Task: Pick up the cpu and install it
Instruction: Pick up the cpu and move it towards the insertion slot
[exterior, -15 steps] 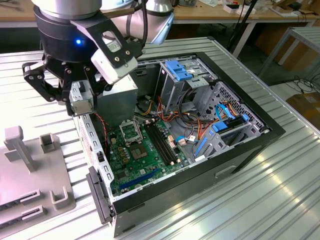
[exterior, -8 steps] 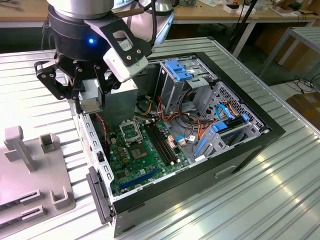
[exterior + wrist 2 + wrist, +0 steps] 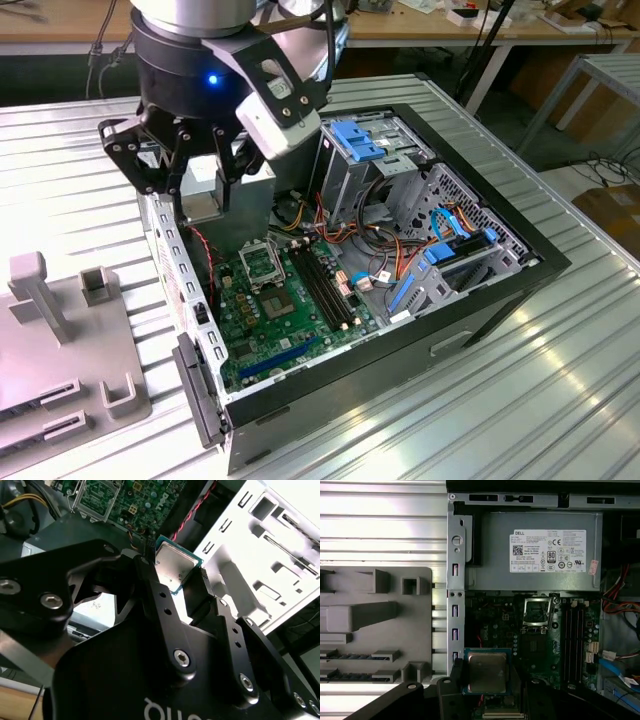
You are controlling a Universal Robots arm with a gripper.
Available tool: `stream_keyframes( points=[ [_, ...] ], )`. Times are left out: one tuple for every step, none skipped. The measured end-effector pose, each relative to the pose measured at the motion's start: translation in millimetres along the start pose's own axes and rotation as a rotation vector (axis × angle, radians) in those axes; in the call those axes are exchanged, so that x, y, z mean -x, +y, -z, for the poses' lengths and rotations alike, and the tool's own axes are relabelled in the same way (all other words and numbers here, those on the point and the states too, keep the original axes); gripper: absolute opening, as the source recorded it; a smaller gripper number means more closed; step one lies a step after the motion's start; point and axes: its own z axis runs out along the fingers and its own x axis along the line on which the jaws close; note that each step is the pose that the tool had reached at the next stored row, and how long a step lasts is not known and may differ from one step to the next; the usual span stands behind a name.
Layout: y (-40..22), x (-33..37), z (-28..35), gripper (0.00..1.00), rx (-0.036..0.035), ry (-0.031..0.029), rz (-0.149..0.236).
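Between the black fingers (image 3: 150,587) of the gripper (image 3: 172,572) sits the cpu (image 3: 172,567), pinched by two opposite edges with its dull metal lid facing the camera in both wrist views and its green rim (image 3: 486,651) showing past the finger pads. The chip hangs clear of everything beneath it. In the first wrist view it overlaps the motherboard's (image 3: 520,630) edge beside the case's perforated side rail (image 3: 455,615), well apart from the open, silver-framed socket (image 3: 538,612).

In the exterior view the gripper (image 3: 200,165) occupies the upper left of the frame, above the far end of the left wall of the open computer case (image 3: 540,270). The socket (image 3: 262,265) lies lower and toward the centre, next to the long black memory slots (image 3: 325,285). A grey parts fixture (image 3: 60,330) rests on the ribbed metal table (image 3: 500,400) at lower left.

By its look, the chip is light, thin and rigid. Its smooth lid is probably slippery, and its underside contacts are probably easily damaged. The edge grip seen here suits it: firm enough to stop sliding, level, and off both flat faces.
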Motion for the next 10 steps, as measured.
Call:
stream_keyframes(
  points=[
    [0.0,2.0,0.0,0.47,0.0,0.0,0.0],
    [0.0,3.6,0.0,0.47,0.0,0.0,0.0],
    [0.0,5.3,0.0,0.47,0.0,0.0,0.0],
    [0.0,6.8,0.0,0.47,0.0,0.0,0.0],
    [-0.1,8.7,0.0,0.47,0.0,0.0,0.0],
    [-0.1,9.9,0.0,0.47,-0.0001,0.0,0.0],
    [-0.1,11.1,0.0,0.47,0.0,0.0,0.0],
    [-0.1,11.3,0.0,0.47,0.0,0.0,0.0],
    [-0.1,11.3,0.0,0.47,0.0,0.0,0.0],
    [-0.1,12.3,0.0,0.47,0.0,0.0,0.0]
  ],
)
